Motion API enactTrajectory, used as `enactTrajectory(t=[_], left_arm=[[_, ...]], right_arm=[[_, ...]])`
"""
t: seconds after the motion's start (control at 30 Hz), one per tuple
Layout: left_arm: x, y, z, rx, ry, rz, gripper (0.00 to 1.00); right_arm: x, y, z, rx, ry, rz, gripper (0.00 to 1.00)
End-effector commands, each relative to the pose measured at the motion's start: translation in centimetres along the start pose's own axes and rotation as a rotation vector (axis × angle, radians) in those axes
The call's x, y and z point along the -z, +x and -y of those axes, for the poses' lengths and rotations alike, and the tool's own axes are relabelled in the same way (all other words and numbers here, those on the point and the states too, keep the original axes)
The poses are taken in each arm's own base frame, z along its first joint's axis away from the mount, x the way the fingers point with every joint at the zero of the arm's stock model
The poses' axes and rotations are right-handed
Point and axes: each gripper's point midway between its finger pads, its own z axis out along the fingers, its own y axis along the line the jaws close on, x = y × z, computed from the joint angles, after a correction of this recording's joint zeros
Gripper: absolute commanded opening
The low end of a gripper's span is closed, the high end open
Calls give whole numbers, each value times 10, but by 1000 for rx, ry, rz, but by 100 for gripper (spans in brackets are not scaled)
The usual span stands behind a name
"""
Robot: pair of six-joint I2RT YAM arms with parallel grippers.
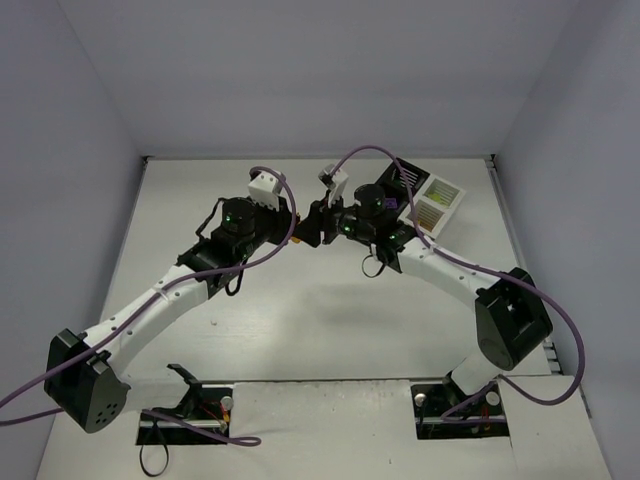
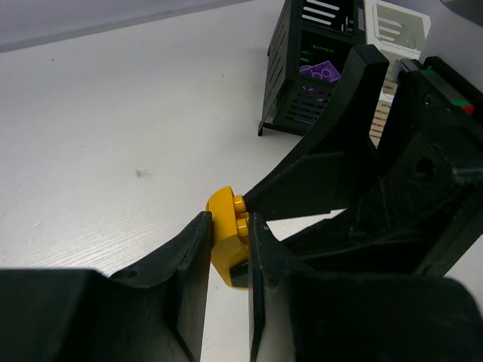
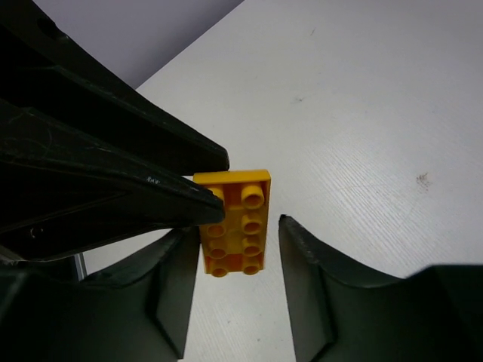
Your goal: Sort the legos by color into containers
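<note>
Left pincer (image 2: 229,226) w/ flat studded yellow brick (image 2: 220,205)

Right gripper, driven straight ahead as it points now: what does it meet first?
Probably a finger of the left gripper, which clamps the yellow Lego plate. That plate already sits between the open fingers of the right gripper. Depth is unclear.

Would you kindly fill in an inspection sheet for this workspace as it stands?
Surface: white table, faint scuffs.
Job's things: yellow plastic studded brick between both grippers; black slatted bin holds a purple brick; white slatted bin adjoining.
Clutter: nothing seen.
Grippers: left gripper shut on the yellow brick; right gripper open around it.
Cables: purple cables, looping loosely.
Surroundings: plain pale walls.
</note>
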Motion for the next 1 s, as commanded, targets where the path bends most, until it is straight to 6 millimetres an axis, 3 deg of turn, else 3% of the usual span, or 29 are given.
enactTrajectory(t=[0.0, 0.03, 0.17, 0.27, 0.3, 0.33, 0.4, 0.5, 0.6, 0.63, 0.7, 0.73, 0.77, 0.83, 0.87, 0.97], left_arm=[[10, -46, 14, 17, 51, 138, 4], [10, -47, 15, 17, 53, 140, 4], [10, -46, 14, 17, 47, 139, 8], [10, -46, 11, 17, 30, 135, 35], [11, -47, 10, 14, 25, 137, 53], [11, -48, 7, 15, 9, 138, 60], [12, -49, 2, 17, -16, 141, 70], [16, -53, -8, 26, -72, 161, 75], [22, -60, -20, 38, -127, 188, 75], [26, -63, -24, 41, -139, 200, 75], [30, -67, -30, 45, -164, 215, 76], [31, -68, -36, 47, -181, 216, 76], [32, -69, -37, 49, -185, 220, 76], [34, -71, -41, 52, -197, 225, 76], [35, -71, -43, 53, -205, 225, 76], [36, -73, -47, 58, -221, 229, 76]], right_arm=[[-3, -47, -19, 73, -53, 130, 38], [-3, -46, -19, 73, -56, 129, 34], [-1, -45, -17, 79, -40, 130, 1], [2, -40, -10, 83, -6, 120, 0], [5, -41, -5, 84, 23, 125, 0], [7, -39, -1, 89, 42, 122, 0], [14, -34, 12, 88, 110, 114, 0], [31, -31, 31, 91, 207, 122, 0], [58, -30, 56, 96, 353, 141, 0], [72, -34, 75, 96, 455, 160, 0], [97, -33, 91, 95, 558, 171, 0], [120, -33, 107, 84, 651, 192, 0], [132, -41, 113, 83, 694, 217, 0], [156, -33, 132, 63, 801, 222, 0], [178, -38, 144, 57, 889, 255, 0], [208, -34, 164, 41, 1006, 264, 0]])
